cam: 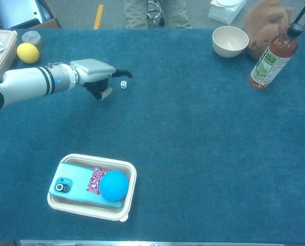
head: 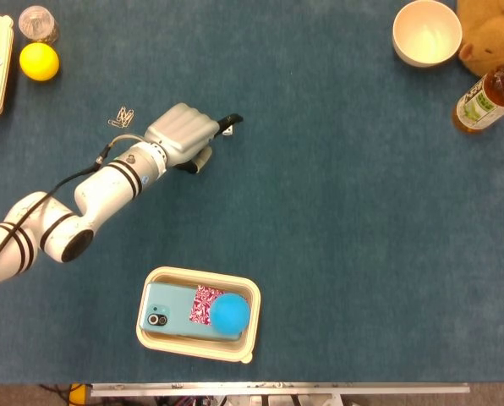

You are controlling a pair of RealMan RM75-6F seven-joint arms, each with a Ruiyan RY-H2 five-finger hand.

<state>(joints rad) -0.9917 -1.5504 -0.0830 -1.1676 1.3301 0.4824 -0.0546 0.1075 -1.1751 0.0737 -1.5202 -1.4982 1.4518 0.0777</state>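
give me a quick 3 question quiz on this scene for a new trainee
1. True or false: the left hand has the white die lifted off the table.
2. Multiple choice: what lies in the tray with the phone? A) yellow ball B) blue ball C) bowl
3. Fill in: the bottle stands next to the ____ toy.

Key:
1. False; in the chest view the die sits on the cloth beside the outstretched finger.
2. B, the blue ball.
3. Plush; the brown plush toy is just behind the bottle, near the bowl.
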